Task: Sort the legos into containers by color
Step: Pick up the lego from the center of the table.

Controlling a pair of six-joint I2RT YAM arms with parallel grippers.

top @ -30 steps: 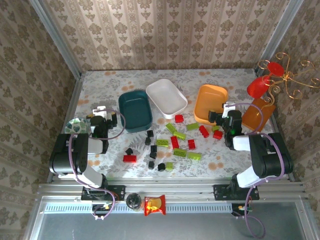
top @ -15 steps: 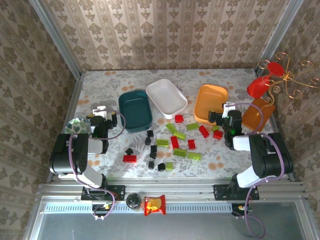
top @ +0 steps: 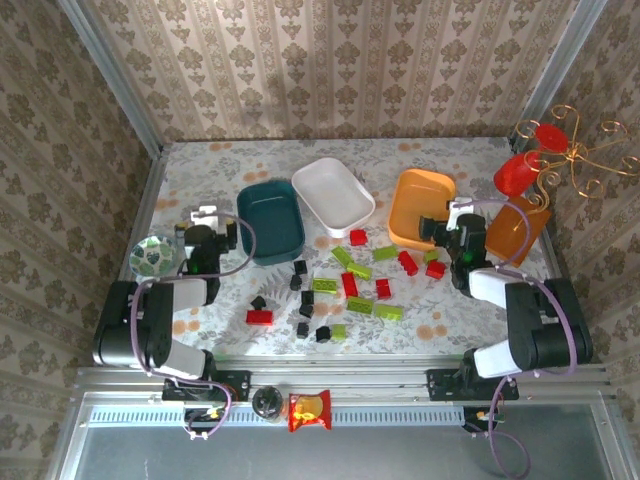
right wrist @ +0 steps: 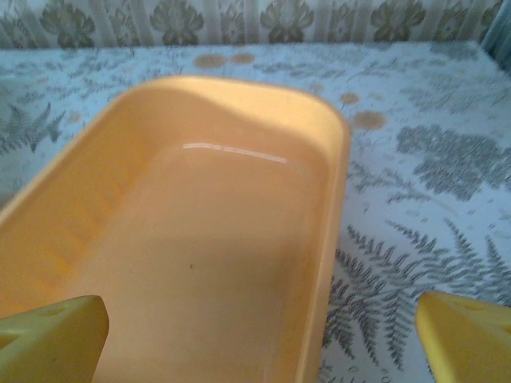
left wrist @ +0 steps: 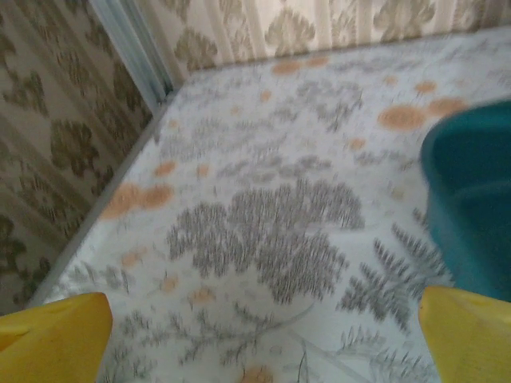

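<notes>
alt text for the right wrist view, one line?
An empty orange tub sits close ahead on a fern-patterned tablecloth, with patterned wallpaper behind. The right gripper is open, its yellow fingertips wide apart at the bottom corners, holding nothing.

No legible text, labels or numbers, print on the snack packet (top: 309,411) too small to read
</notes>
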